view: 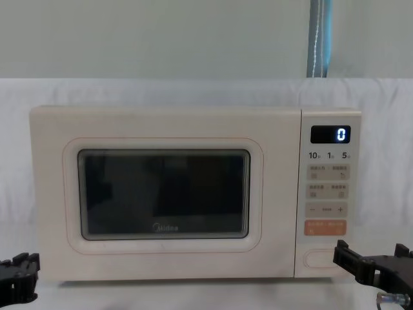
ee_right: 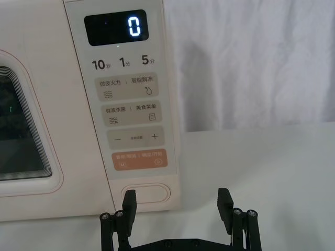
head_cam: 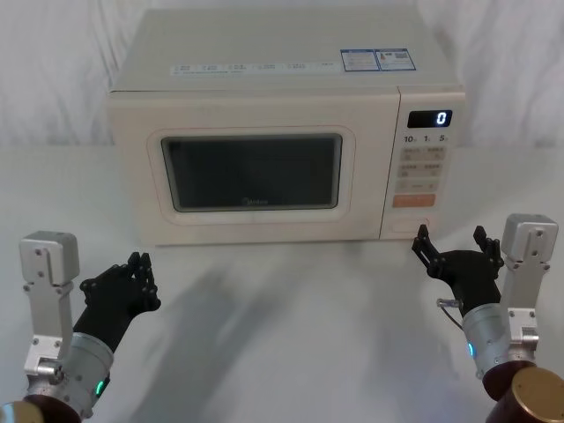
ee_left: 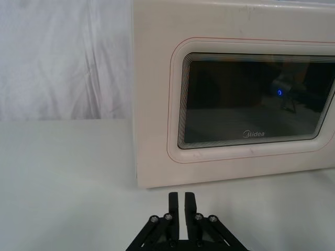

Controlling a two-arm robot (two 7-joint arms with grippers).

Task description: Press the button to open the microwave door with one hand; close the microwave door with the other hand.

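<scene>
Head view: the door (head_cam: pixel 251 172) sits flush and closed, and the button (head_cam: pixel 413 226) is at the bottom of the control panel, under the orange key (head_cam: pixel 412 201). The right gripper (head_cam: pixel 456 251) hovers spread open just in front of and slightly right of the button; the left gripper (head_cam: pixel 135 273) waits with its fingers together near the door's lower left corner.

Left wrist view: the left gripper (ee_left: pixel 181 205) is pinched closed, apart from the door (ee_left: pixel 251 99). Parked this near, it might block the door when it springs open.

Right wrist view: the button (ee_right: pixel 146 193) lies behind the right gripper's (ee_right: pixel 178 201) left-hand finger. Spread fingers could straddle the button, or a high push might hit the orange key (ee_right: pixel 140 158) instead.

Chest view: the button (view: pixel 324 258) is untouched, with the right gripper (view: pixel 371 258) low beside it.
</scene>
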